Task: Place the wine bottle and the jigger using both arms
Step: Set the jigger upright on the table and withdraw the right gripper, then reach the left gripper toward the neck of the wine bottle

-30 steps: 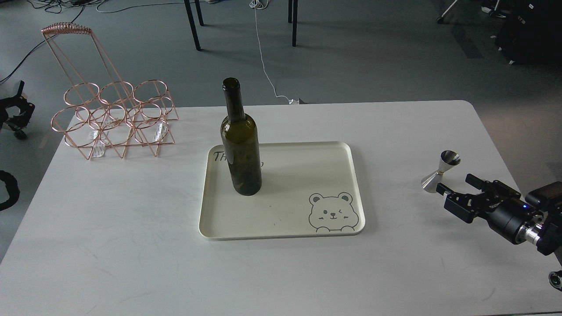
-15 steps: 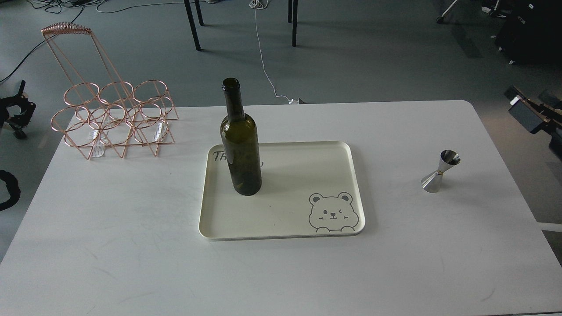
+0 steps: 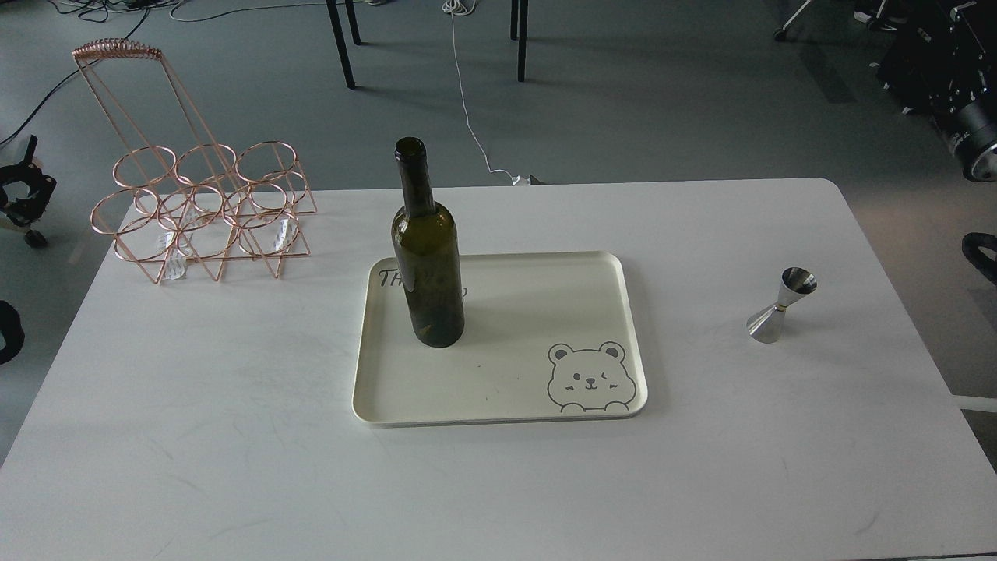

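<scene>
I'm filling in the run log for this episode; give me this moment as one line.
wine bottle: upright on tray | jigger: upright on table, right of tray | left gripper: off table | right gripper: off table

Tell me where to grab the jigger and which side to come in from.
Grip the jigger at its narrow waist, between the two cones; the flared cones above and below should keep it from slipping. It stands upright on the bare table, well right of the tray. Come in level from the right, since the right arm enters there and nothing blocks that side.
</scene>
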